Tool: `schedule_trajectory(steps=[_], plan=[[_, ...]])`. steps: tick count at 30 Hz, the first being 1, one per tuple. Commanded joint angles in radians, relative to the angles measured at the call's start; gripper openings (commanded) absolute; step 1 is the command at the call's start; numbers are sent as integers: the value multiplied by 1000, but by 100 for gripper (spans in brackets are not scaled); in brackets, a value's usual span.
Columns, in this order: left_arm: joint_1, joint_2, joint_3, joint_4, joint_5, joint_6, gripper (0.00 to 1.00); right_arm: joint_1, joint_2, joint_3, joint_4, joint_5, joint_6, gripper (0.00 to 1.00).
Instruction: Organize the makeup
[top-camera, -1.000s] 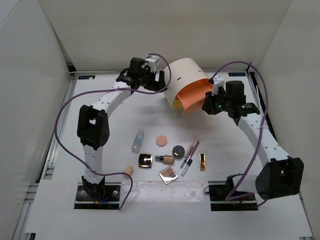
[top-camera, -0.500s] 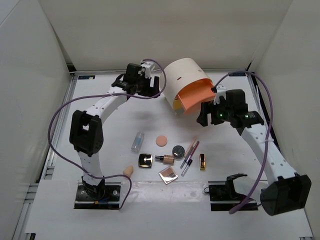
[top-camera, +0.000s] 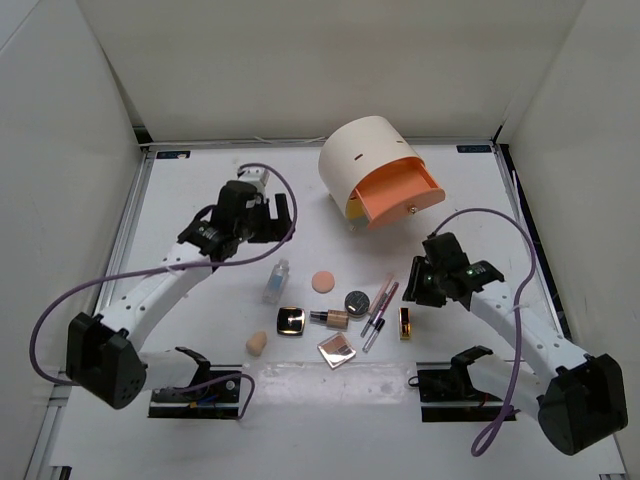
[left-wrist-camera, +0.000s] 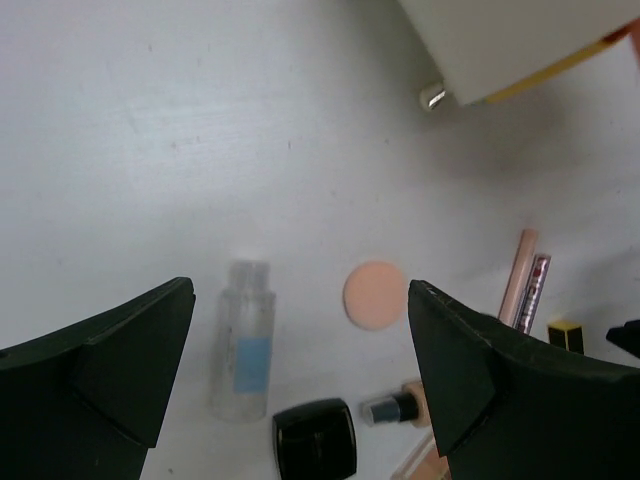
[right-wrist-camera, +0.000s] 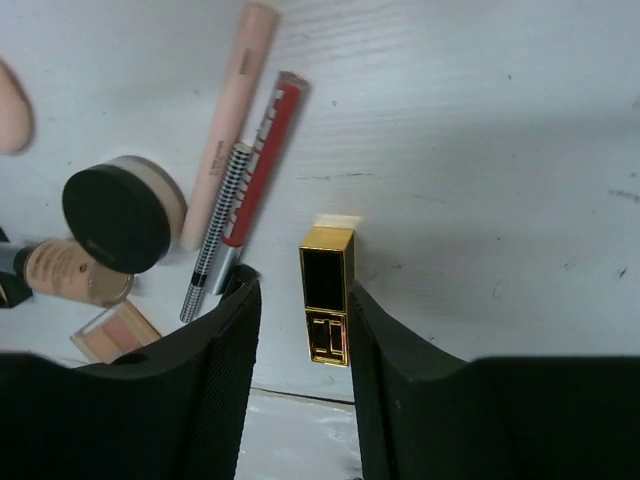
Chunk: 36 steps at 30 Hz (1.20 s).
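Observation:
The makeup lies in a loose group at the table's middle front: clear bottle (top-camera: 275, 282), peach puff (top-camera: 322, 281), round black compact (top-camera: 357, 300), pink tubes (top-camera: 380, 300), gold lipstick (top-camera: 405, 322), foundation bottle (top-camera: 330, 318), black square compact (top-camera: 291, 321), mirrored compact (top-camera: 337, 349), beige sponge (top-camera: 257, 343). My left gripper (top-camera: 272, 216) is open and empty, above and behind the bottle (left-wrist-camera: 242, 340) and puff (left-wrist-camera: 375, 296). My right gripper (right-wrist-camera: 300, 290) is open, its fingers above and behind the lipstick (right-wrist-camera: 327, 295), which lies on the table close to the right finger (right-wrist-camera: 400, 390).
The cream cylinder box (top-camera: 360, 160) stands at the back with one orange drawer (top-camera: 400, 195) pulled out toward the front right. White walls close in the table on three sides. Purple cables loop beside both arms.
Both grippers have left the cylinder box and come forward, the left over the bottle and puff, the right also down, above and behind the lipstick. The drawer stays pulled out.

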Motion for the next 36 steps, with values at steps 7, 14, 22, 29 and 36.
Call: schedule_trajectory(steps=[7, 14, 22, 29, 36], plan=[[-77, -171, -184, -126, -87, -141, 98, 68, 92, -39, 203, 157, 232, 43], [-102, -174, -187, -145, -124, -140, 98, 117, 234, -18, 249, 220, 309, 44], [-112, -162, -177, -126, -139, -129, 98, 172, 332, -5, 252, 351, 388, 37], [-114, -171, -171, -139, -153, -130, 98, 192, 338, -32, 209, 416, 464, 24], [-112, -181, -155, -157, -174, -113, 98, 191, 277, -12, 194, 441, 462, 7]])
